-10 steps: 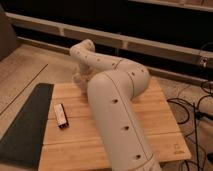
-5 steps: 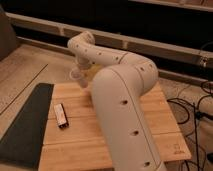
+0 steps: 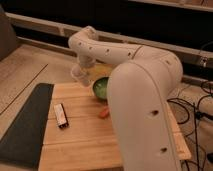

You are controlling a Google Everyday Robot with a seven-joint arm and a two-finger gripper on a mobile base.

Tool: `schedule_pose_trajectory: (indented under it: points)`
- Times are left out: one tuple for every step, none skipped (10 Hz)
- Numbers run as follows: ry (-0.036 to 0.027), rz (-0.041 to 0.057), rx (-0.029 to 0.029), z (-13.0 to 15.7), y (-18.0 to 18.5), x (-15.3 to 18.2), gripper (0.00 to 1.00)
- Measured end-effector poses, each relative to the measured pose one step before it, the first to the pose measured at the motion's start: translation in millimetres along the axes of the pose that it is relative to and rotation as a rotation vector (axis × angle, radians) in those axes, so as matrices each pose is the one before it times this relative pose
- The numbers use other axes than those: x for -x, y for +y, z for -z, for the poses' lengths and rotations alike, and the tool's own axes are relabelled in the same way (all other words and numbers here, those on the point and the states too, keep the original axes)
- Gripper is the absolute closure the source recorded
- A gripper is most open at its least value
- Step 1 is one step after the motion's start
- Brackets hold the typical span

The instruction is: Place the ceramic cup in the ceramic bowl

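Slatted wood table [image 3: 85,142]; round glossy green bowl [image 3: 100,86]; gripper [image 3: 80,75] beside it, jaws closed.

One green bowl [image 3: 99,88], one orange piece [image 3: 104,113], one dark bar [image 3: 61,115], one mat [image 3: 24,122], one pair of jaws beside the bowl

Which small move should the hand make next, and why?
Probably carry the hand sideways until it is over the round green ceramic bowl. It is shut beside the bowl, apparently on the small pale ceramic cup, and the bowl looks empty.
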Motion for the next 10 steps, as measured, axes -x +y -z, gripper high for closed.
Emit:
schedule_pose_trajectory:
  points:
    - [-0.00321,-0.01664,-0.01238,7.27,-8.35,-10.16,1.0]
    - [0.00163,-0.01693,-0.01169,2.71,-7.82,-8.45,1.0]
    - [0.00371,-0.0132,-0.00944,0.54,-6.22,-6.16,1.0]
    - [0.00756,-0.02144,-0.01155,-1.82,-8.8,-5.96,1.0]
    - [0.00714,-0.01633,-0.01083,-3.1,-6.51,-2.59,1.0]
    - [0.00423,-0.01,-0.00678,-2.33,-3.0,-1.28,1.0]
    - [0.00178,-0.01857,-0.00762,-1.42,-6.9,-0.25,1.0]
    - [0.00049,-0.02193,-0.00931,-0.44,-9.38,-0.39,1.0]
    - [-0.00186,-0.01925,-0.006,0.88,-7.96,-0.14,1.0]
    - [-0.00294,-0.0206,-0.0071,1.63,-9.26,-0.6,1.0]
